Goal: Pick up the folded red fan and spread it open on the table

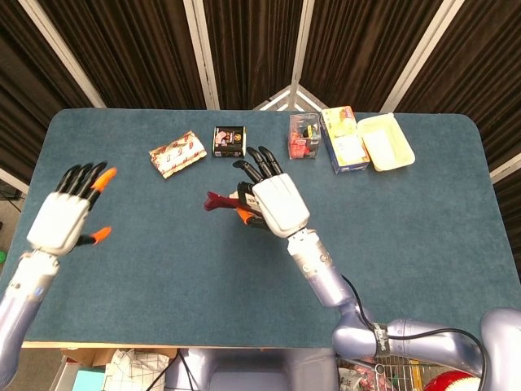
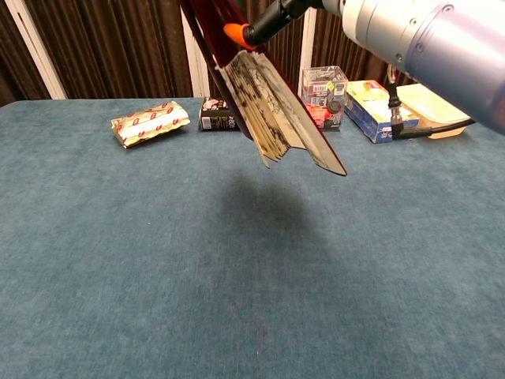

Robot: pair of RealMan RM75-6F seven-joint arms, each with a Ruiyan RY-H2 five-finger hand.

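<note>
My right hand (image 1: 275,202) holds the red fan (image 2: 268,106) high above the middle of the table (image 1: 407,236). In the head view only the fan's red handle end (image 1: 218,200) and a bit of its pale folds show, sticking out left of the hand. The chest view shows the fan hanging down and to the right, partly fanned, with pale patterned folds between dark red outer ribs. An orange fingertip (image 2: 233,32) presses its upper part. My left hand (image 1: 67,213) is raised over the table's left side, fingers spread, holding nothing.
Along the far edge lie a red-and-gold packet (image 1: 177,153), a small black box (image 1: 229,140), a clear box of small items (image 1: 304,136), a yellow-blue carton (image 1: 345,139) and a cream tray (image 1: 386,142).
</note>
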